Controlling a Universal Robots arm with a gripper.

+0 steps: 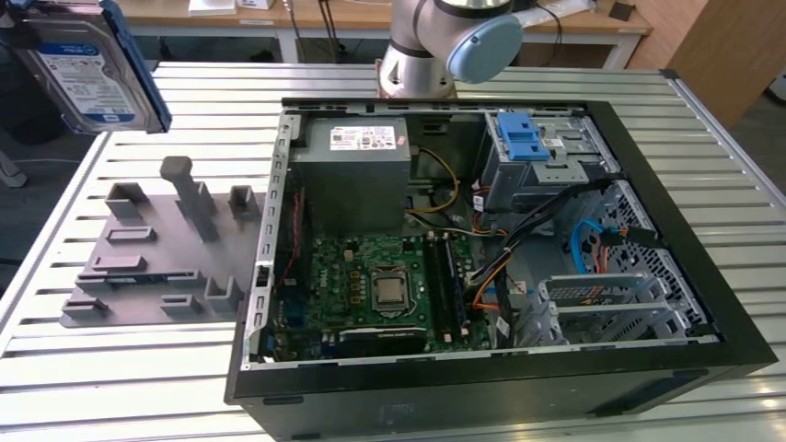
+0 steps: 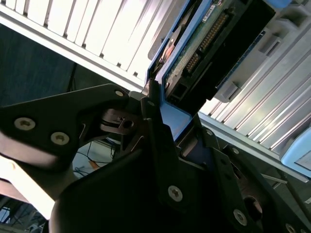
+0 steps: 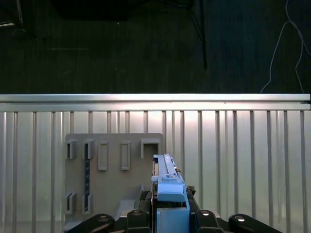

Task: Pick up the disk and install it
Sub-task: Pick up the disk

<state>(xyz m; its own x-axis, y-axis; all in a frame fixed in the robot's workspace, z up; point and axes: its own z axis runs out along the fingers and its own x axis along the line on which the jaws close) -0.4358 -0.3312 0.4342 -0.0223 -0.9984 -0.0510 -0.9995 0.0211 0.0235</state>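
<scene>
The disk (image 1: 92, 69), silver with a white-and-blue label and blue side rails, hangs in the air at the exterior view's upper left, well above the table. My gripper (image 3: 168, 204) is shut on its upper end, with black fingers (image 3: 144, 198) on either side of the blue rail. In the first wrist view the disk (image 3: 166, 174) stands edge-on above a grey holder block (image 3: 114, 174). In the second wrist view the disk (image 2: 214, 43) shows its circuit-board side and connector, clamped by my gripper (image 2: 165, 131).
An open black computer case (image 1: 687, 368) lies on the slatted metal table (image 1: 123, 387), with a drive bay and blue latch (image 1: 522, 138) at its far corner. The grey holder block (image 1: 154, 249) sits beside the case. The arm's base (image 1: 424, 51) stands behind.
</scene>
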